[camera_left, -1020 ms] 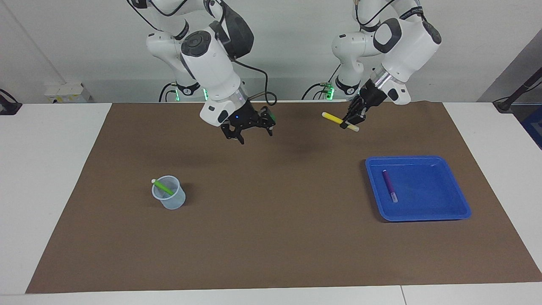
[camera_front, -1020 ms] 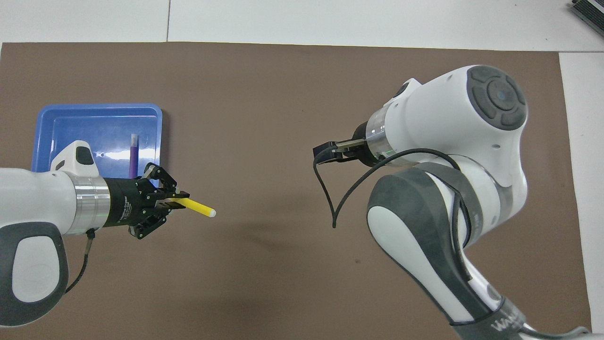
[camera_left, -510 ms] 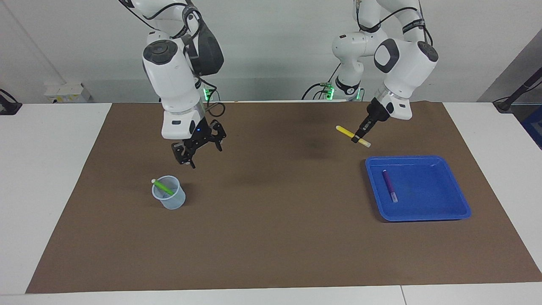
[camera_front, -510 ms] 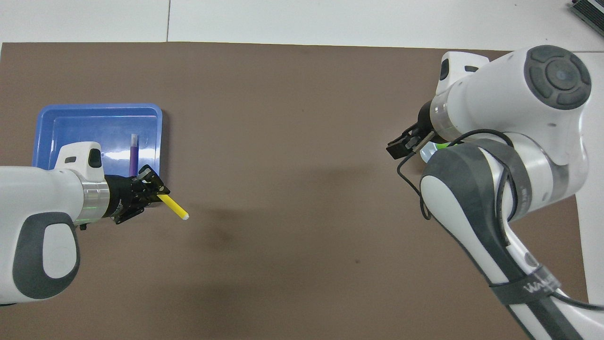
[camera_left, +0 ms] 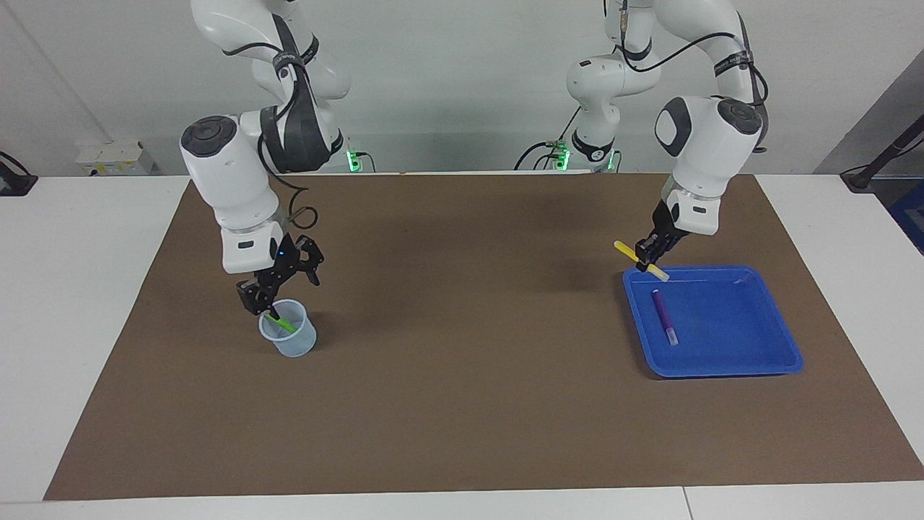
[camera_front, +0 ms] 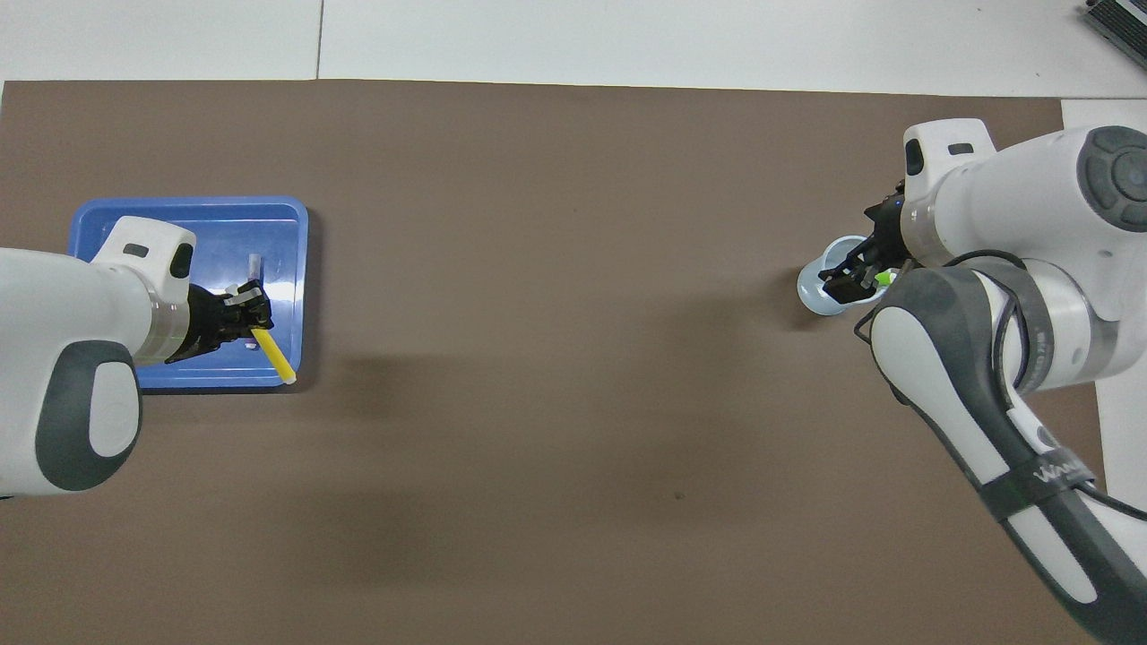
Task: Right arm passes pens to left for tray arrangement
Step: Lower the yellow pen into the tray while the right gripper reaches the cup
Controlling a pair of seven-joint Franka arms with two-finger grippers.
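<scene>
My left gripper (camera_left: 647,261) is shut on the yellow pen (camera_left: 624,249), which slants down over the rim of the blue tray (camera_left: 729,325) on the side nearest the robots. In the overhead view the left gripper (camera_front: 244,315) holds the yellow pen (camera_front: 274,355) over the tray (camera_front: 179,205). The purple pen (camera_left: 664,316) lies flat in the tray; from overhead, only the two ends of the purple pen (camera_front: 254,263) show. My right gripper (camera_left: 283,292) is open just above the translucent cup (camera_left: 292,343), where the green pen (camera_left: 281,321) leans. From overhead, the right gripper (camera_front: 851,278) covers part of the cup (camera_front: 814,291).
A brown mat (camera_left: 462,375) covers most of the white table (camera_left: 86,303). The cup stands toward the right arm's end and the tray toward the left arm's end, with bare mat between them. A small white box (camera_left: 112,155) sits by the wall.
The right gripper swung from the middle of the mat down to the cup, staying open. The left gripper carried the yellow pen down to the tray's near rim.
</scene>
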